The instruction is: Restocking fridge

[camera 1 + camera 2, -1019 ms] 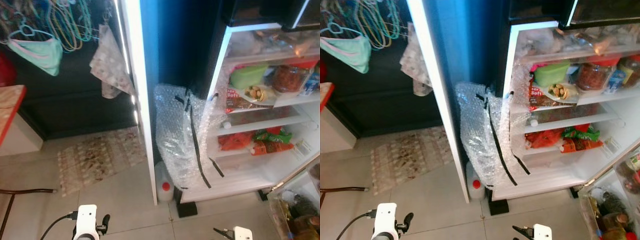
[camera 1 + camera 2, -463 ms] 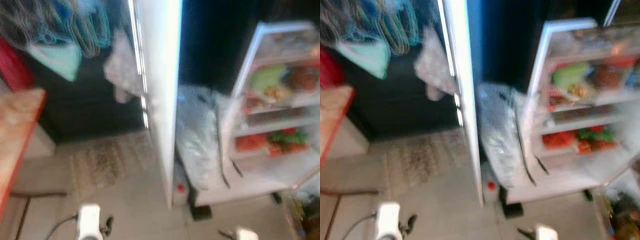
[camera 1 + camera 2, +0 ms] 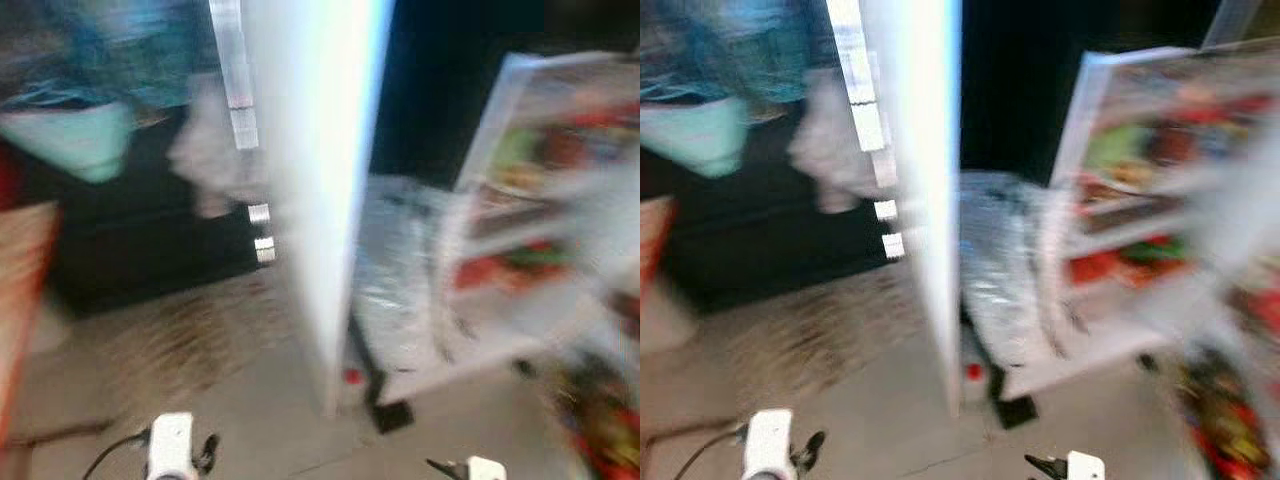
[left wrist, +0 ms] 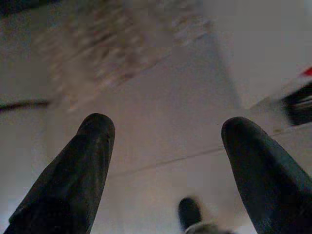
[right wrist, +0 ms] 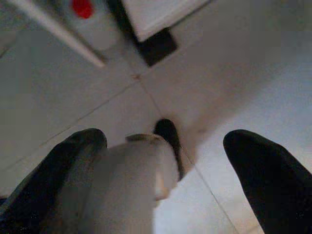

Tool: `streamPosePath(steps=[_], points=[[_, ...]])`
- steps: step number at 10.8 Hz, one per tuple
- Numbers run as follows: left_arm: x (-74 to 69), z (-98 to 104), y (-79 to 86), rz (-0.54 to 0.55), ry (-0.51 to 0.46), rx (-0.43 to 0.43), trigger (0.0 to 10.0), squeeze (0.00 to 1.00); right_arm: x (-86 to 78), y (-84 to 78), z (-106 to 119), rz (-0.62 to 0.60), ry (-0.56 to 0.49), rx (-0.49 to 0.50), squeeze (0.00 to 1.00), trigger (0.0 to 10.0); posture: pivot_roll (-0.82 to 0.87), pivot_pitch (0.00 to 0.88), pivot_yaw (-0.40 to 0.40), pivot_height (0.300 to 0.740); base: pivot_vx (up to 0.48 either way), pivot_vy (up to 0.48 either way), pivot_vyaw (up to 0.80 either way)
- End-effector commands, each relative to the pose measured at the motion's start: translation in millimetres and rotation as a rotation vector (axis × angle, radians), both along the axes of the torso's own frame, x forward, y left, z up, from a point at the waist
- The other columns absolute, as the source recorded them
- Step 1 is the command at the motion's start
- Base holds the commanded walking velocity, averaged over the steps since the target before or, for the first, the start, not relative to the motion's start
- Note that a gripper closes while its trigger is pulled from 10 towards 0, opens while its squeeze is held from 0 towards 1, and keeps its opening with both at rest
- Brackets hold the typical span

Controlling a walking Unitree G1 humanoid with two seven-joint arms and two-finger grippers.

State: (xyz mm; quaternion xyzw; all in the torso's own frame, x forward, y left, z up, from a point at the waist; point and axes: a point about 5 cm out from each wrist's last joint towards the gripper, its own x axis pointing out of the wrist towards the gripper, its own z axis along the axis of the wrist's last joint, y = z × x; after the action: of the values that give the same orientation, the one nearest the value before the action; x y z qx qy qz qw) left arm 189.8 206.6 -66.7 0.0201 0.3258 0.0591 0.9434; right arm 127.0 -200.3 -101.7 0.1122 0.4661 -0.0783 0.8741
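Fridge (image 3: pixel 560 230) stands open, blurred; both hands hang spread above tiles.

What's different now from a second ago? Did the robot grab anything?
Nothing was grabbed. The whole picture has slid and gone blurry, so the robot's head camera moved, not the things. The left gripper and right gripper hang low over the tiled floor, open and holding nothing. The fridge stays open, the bubble wrap beside it.
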Motion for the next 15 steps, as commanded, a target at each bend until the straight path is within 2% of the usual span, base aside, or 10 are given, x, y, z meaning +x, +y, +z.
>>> streamPosePath(steps=[1, 5, 7, 8, 11, 13, 15], points=[[-6.3, -3.6, 0.7, -0.003, 0.027, -0.003, 10.0, 0.0, -1.5, 0.1, -0.5, -0.023, 0.002, 0.001, 0.0, 10.0, -0.04, 0.034, 0.039, 0.74, 0.0, 0.0, -0.77], [-7.8, -4.3, 2.2, -0.023, 0.039, 0.026, 10.0, 0.0, -1.3, 0.5, -0.5, -0.021, 0.0, 0.005, 0.0, 10.0, -0.04, 0.034, 0.04, 0.74, 0.0, 0.0, -0.77], [-8.2, -4.4, 3.5, 0.007, 0.038, 0.012, 10.0, 0.0, -1.3, 0.4, -0.5, -0.018, 0.0, 0.008, 0.0, 10.0, -0.04, 0.034, 0.039, 0.74, 0.0, 0.0, -0.77], [-7.6, -4.0, 3.5, 0.006, 0.034, 0.012, 10.0, 0.0, -1.1, 0.3, -0.3, -0.016, -0.002, 0.007, 0.0, 10.0, -0.04, 0.034, 0.039, 0.74, 0.0, 0.48, -0.77], [-6.8, -3.8, 2.9, -0.008, 0.035, 0.023, 10.0, 0.0, -0.4, 0.4, 0.1, -0.006, -0.011, 0.009, 0.0, 10.0, -0.04, 0.031, 0.039, 0.74, 0.0, 0.0, -0.77], [-6.9, -4.0, 2.9, -0.009, 0.039, 0.025, 10.0, 0.0, 2.0, -2.2, 2.1, 0.002, -0.036, -0.044, 0.0, 10.0, -0.04, 0.027, 0.04, 0.74, 0.0, 0.0, 0.0], [-8.0, -4.6, 3.2, -0.008, 0.043, 0.028, 10.0, 0.0, 4.2, -2.0, 3.5, 0.027, -0.058, -0.052, 0.0, 10.0, -0.04, 0.018, 0.042, 0.74, 0.0, 0.0, 0.0]])
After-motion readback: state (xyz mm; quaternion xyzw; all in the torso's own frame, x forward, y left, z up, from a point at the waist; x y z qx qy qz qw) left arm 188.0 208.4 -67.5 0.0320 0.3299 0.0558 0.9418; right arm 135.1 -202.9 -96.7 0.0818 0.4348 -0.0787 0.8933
